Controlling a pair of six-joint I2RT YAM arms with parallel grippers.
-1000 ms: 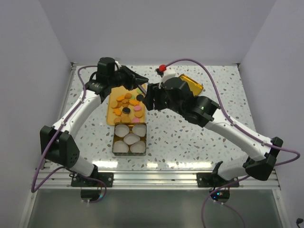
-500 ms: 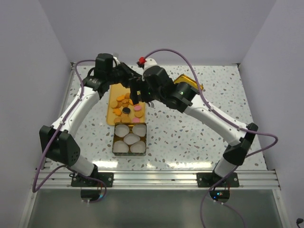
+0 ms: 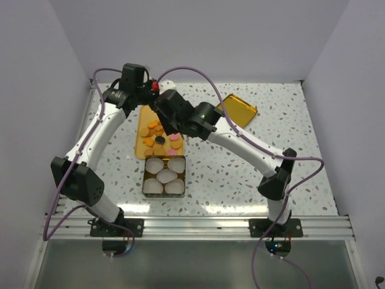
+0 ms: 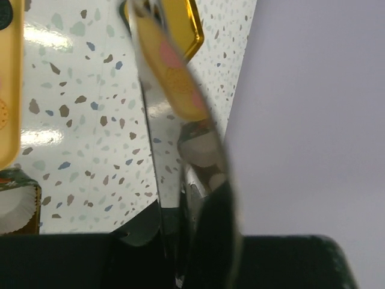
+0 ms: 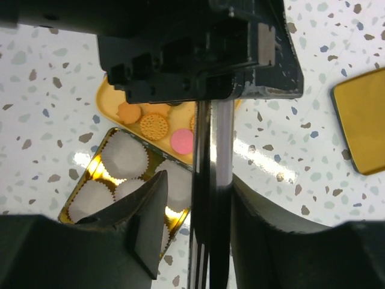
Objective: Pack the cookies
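The cookies [image 3: 159, 132], small orange, tan, pink and black discs, lie on a yellow tray [image 3: 143, 150]; some show in the right wrist view [image 5: 155, 125]. My left gripper [image 3: 147, 96] hovers over the tray's far end, shut on a shiny flat metal tool [image 4: 174, 78] that mirrors the cookies. My right gripper [image 3: 161, 108] is close against it. Its fingers [image 5: 144, 223] straddle the same tool [image 5: 210, 180]. One finger stands apart from the blade, so the gripper is open. The left gripper's black body [image 5: 192, 54] fills the top of that view.
A gold tin [image 3: 144, 180] with several white paper cups [image 3: 166, 176] sits just in front of the tray, also in the right wrist view [image 5: 123, 156]. Its gold lid [image 3: 237, 109] lies at the back right. Walls close off the back and sides.
My right arm has swung left across the tray's far end, from beside the lid up to the left gripper and its tool. The left gripper has drawn back slightly.
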